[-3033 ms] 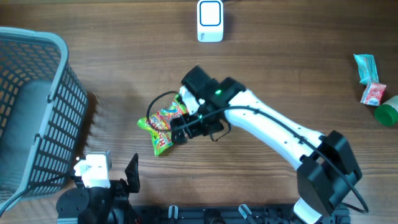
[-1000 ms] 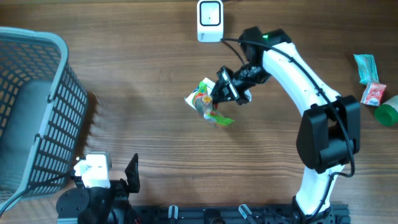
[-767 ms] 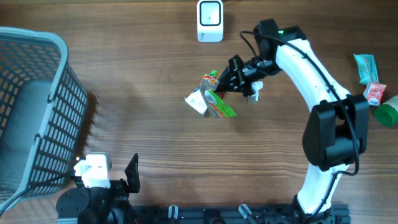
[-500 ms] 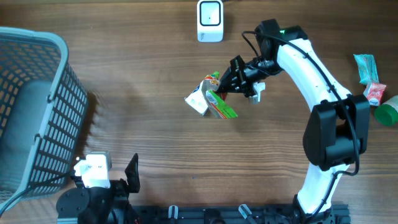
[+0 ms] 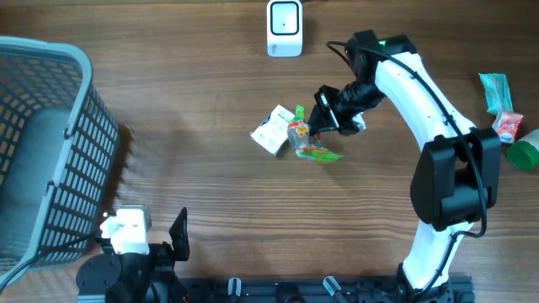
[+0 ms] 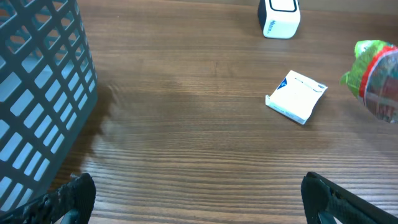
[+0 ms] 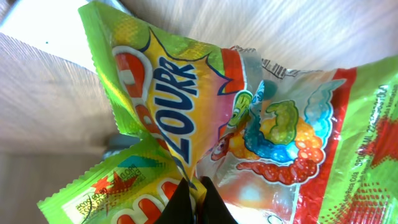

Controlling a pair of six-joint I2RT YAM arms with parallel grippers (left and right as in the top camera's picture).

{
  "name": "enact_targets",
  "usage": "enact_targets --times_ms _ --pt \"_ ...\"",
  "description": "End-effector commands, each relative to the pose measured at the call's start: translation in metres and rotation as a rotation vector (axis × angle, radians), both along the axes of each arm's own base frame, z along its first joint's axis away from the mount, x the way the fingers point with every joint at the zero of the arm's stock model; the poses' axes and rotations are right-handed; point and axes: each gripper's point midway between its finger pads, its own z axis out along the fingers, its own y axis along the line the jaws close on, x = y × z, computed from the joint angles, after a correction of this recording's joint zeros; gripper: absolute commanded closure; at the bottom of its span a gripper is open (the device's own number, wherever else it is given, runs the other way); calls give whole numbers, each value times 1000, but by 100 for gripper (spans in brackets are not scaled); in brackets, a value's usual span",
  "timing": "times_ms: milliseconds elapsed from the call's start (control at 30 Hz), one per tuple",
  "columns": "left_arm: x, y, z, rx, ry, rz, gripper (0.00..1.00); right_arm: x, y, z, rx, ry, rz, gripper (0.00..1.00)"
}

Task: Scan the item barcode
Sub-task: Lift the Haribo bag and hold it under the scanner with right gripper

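Your wooden table point(image 5: 185, 168) carries a grey mesh basket point(image 5: 80, 59) at the left, a white barcode scanner point(image 5: 285, 28) at the far edge and a small white box point(image 5: 271, 130) mid-table. At the right edge lie a teal packet point(image 5: 495, 91), a red packet point(image 5: 505, 127) and a green container point(image 5: 526, 151).

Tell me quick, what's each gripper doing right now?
Left gripper: open, holding nothing.
Right gripper: shut on the candy bag.
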Motion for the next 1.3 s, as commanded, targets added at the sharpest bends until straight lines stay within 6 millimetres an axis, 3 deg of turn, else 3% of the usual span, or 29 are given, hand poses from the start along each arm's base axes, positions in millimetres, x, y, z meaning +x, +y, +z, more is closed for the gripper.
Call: enact_targets --times_ms 0,67,133,267,333,467,700,800,900,1033,1267 --pt "1 -2 -1 -19 2 -5 0 -6 -15 -5 -28 -150 210 96" --pt "1 -2 -1 -19 3 -5 0 -5 -15 -4 -11 -188 255 96" --pt "1 -2 -1 -19 3 -5 0 7 -16 -9 -13 -289 309 96" --pt "1 -2 -1 -19 3 -5 0 48 -13 -14 -23 -551 410 96" --pt "1 -2 -1 -19 3 -5 0 77 -7 -9 -19 -704 419 96" --pt "1 -2 -1 -19 3 -5 0 134 5 19 -29 -1007 398 96" --pt "1 -2 -1 -19 3 -5 0 219 -9 80 -253 -1397 240 96" --pt "1 -2 -1 -19 3 -5 0 251 -13 113 -504 -1651 298 95" --pt "1 -2 -1 -19 3 -5 0 267 4 130 -742 -1838 439 95" --pt "1 -2 -1 -19 3 -5 0 281 34 126 -768 -1975 456 96" --pt "1 -2 -1 -19 3 -5 0 308 42 94 -638 -2020 130 95"
